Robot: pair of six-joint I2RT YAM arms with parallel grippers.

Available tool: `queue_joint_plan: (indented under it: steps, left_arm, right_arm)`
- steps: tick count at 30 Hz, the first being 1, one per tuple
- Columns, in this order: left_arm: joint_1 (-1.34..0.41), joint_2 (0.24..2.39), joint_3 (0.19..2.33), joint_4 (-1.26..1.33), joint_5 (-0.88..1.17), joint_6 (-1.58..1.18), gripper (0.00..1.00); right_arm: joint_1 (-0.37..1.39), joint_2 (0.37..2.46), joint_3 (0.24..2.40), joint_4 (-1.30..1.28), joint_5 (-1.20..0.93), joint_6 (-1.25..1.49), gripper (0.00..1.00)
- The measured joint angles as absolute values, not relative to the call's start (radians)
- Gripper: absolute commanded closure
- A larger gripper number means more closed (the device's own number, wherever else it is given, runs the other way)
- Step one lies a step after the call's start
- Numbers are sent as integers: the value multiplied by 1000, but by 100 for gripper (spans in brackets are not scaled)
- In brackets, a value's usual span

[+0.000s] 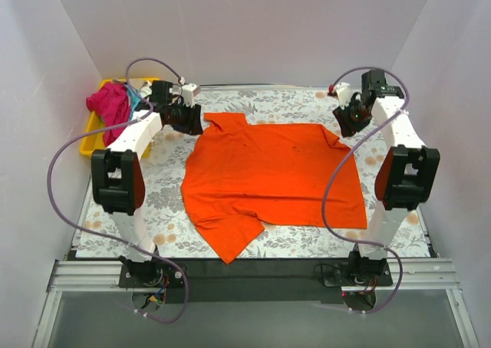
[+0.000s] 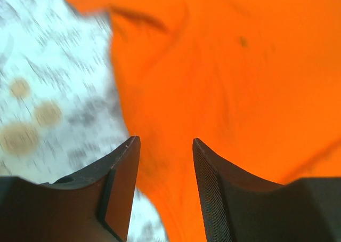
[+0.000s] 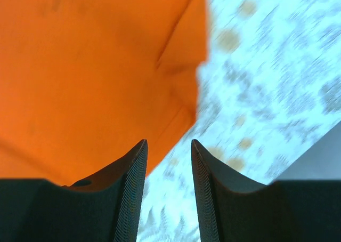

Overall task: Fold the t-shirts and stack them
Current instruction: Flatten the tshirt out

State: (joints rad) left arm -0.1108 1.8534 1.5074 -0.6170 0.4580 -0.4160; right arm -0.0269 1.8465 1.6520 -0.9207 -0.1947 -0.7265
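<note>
A vivid orange t-shirt [image 1: 268, 175] lies spread flat on the flowered cloth in the middle of the table. It fills most of the left wrist view [image 2: 224, 82] and the left half of the right wrist view [image 3: 90, 71]. My left gripper [image 1: 192, 122] hovers open over the shirt's far left corner, its jaws apart with nothing between them [image 2: 166, 140]. My right gripper [image 1: 349, 122] hovers open just beside the shirt's far right corner, over bare cloth [image 3: 168, 142]. A magenta shirt [image 1: 110, 106] and a bit of teal cloth [image 1: 136, 99] lie bunched in the tray.
A yellow plastic tray [image 1: 93, 132] stands at the far left edge of the table. The flowered tablecloth [image 1: 307, 241] covers the table. White walls close in the back and both sides. A black strip runs along the near edge by the arm bases.
</note>
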Motion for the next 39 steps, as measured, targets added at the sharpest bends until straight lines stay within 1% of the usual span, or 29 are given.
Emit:
queue_joint_plan:
  steps: [3, 5, 6, 8, 9, 11, 15, 21, 24, 26, 27, 28, 29, 30, 32, 39]
  left_arm:
    - [-110, 1994, 1628, -534, 447, -524, 57]
    - [-110, 2103, 1730, -514, 433, -587, 57]
    - [-110, 2161, 1788, -507, 425, -612, 57]
    - [-110, 2263, 1888, -496, 415, -654, 57]
    - [-110, 2304, 1922, -489, 411, -670, 57]
    - [-110, 2358, 1961, -487, 405, -692, 58]
    - [-110, 2430, 1991, -479, 409, -726, 60]
    - [-114, 2431, 1981, -445, 446, -764, 60]
    - [-117, 2431, 1962, -419, 476, -786, 62]
    - [-117, 2431, 1954, -405, 488, -798, 68]
    - [-118, 2431, 1951, -401, 490, -804, 73]
    - [-118, 2431, 1948, -398, 491, -807, 80]
    - [-118, 2431, 1945, -395, 490, -812, 95]
    - [-118, 2431, 1942, -396, 482, -813, 100]
    - [-120, 2431, 1938, -395, 461, -810, 100]
    - [-117, 2420, 1938, -387, 329, -755, 100]
  right_arm:
    - [-33, 2034, 1876, -886, -212, -638, 61]
    - [-33, 2158, 2000, -866, -209, -585, 59]
    - [-34, 2214, 2048, -857, -207, -564, 54]
    - [-35, 2294, 2104, -845, -198, -529, 50]
    - [-36, 2329, 2119, -838, -189, -513, 46]
    - [-38, 2368, 2123, -833, -182, -492, 45]
    - [-38, 2406, 2123, -819, -169, -457, 45]
    - [-38, 2409, 2113, -760, -160, -442, 45]
    - [-38, 2421, 2111, -749, -160, -440, 46]
    - [-38, 2431, 2111, -741, -160, -438, 46]
    - [-38, 2431, 2111, -735, -162, -434, 47]
    - [-38, 2431, 2111, -731, -165, -431, 48]
    - [-38, 2432, 2111, -731, -167, -429, 50]
    - [-38, 2432, 2110, -730, -167, -426, 54]
    - [-38, 2433, 2109, -726, -165, -422, 59]
    - [-36, 2434, 2109, -719, -148, -414, 62]
